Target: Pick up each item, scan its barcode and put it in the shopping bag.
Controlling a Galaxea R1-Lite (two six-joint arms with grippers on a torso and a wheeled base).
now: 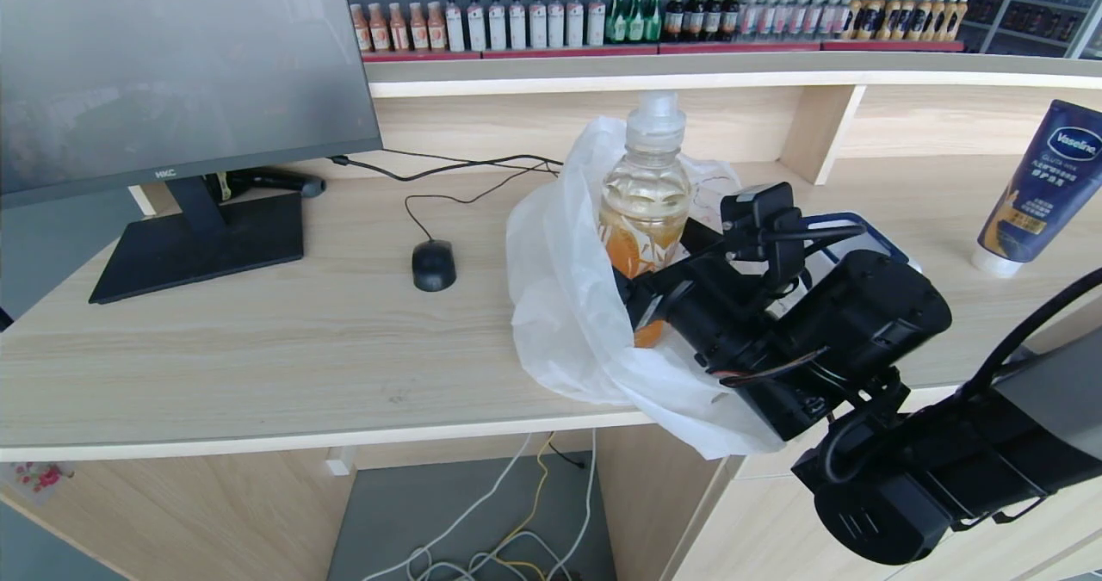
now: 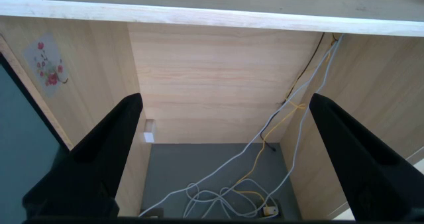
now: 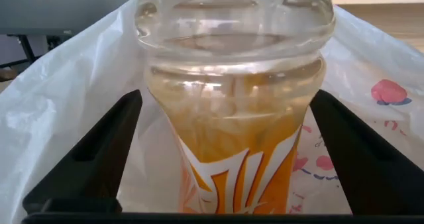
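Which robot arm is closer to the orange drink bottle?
Right. The right gripper flanks the bottle inside the shopping bag; the left gripper is in front of the counter, facing the cables.

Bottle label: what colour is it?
Orange with white streaks; the label shows best in the right wrist view.

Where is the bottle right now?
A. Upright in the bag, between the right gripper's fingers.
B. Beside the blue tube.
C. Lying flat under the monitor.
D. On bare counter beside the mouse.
A: the bottle stands upright with the bag around it, and the right gripper sits open around it.
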